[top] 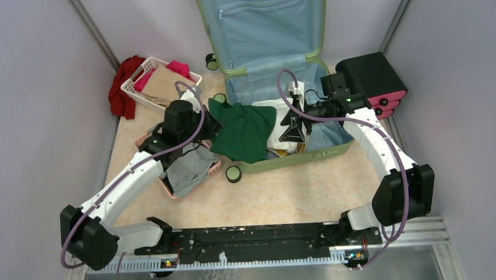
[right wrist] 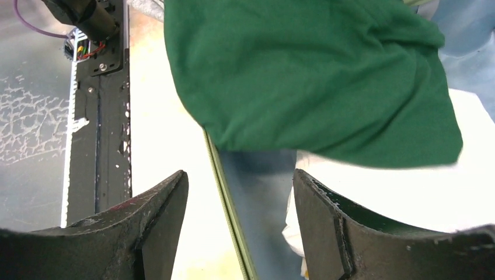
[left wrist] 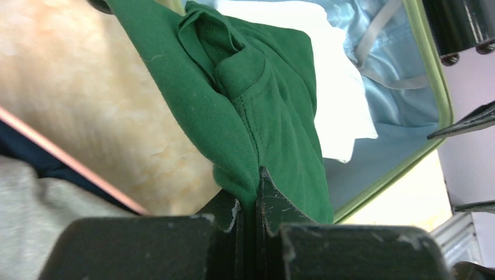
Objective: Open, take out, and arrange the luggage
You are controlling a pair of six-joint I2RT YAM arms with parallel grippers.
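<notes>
Now we see our left gripper (left wrist: 257,195) clamped on a green shirt (left wrist: 262,105) draped over the open sage-green luggage (top: 262,26), far back on the table (top: 298,194); over the luggage's near rim our right gripper (right wrist: 239,181) hangs, jaws apart.

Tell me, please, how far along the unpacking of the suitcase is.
Done: the sage-green hard-shell suitcase lies open. In hand: the left gripper pinches a dark green cloth garment over its rim; the right gripper is open. Left: folded white clothes lie inside.
</notes>
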